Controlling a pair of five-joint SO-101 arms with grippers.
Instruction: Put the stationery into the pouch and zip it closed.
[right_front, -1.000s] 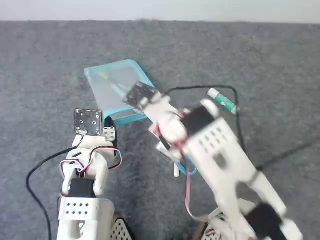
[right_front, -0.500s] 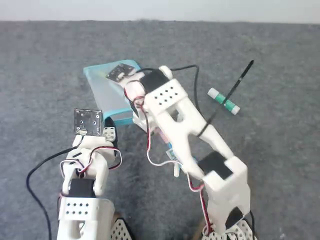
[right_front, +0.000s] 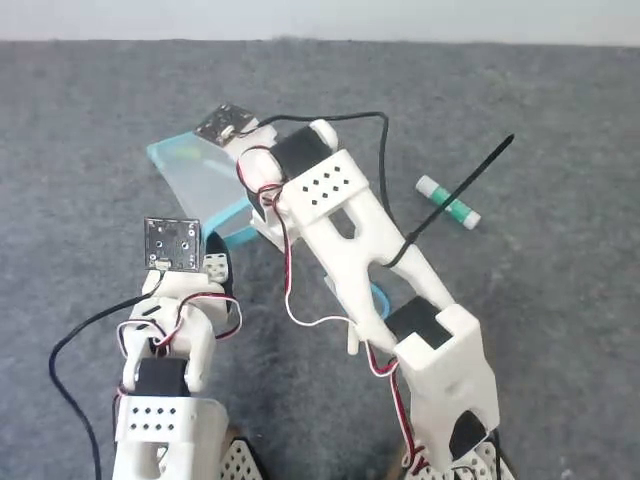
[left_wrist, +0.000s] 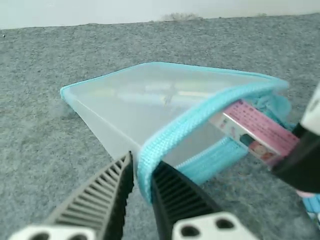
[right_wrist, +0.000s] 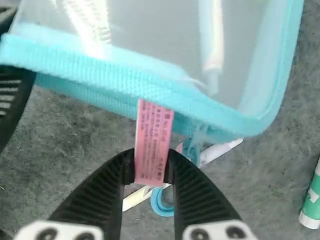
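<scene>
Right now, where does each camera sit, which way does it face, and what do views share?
High view: fixed above, looking down on the grey table; left arm, right arm, pouch, glue stick.
Left wrist view: on the left arm, facing the pouch's open end; left gripper pinches its zipper edge.
Right wrist view: on the right arm, looking down at the pouch; right gripper clamps a pink item.
Shared: all show the pouch; both wrist views the pink item.

Am working over grey carpeted table (right_front: 560, 330). Teal-edged clear pouch (right_front: 190, 175) touching it at far corner, rest tilting up. White-and-green tube (right_front: 447, 201) lying flat off to my right, well apart from pouch. White stick (right_front: 352, 345) and teal loop (right_front: 380, 297) lying together, nearer me.
</scene>
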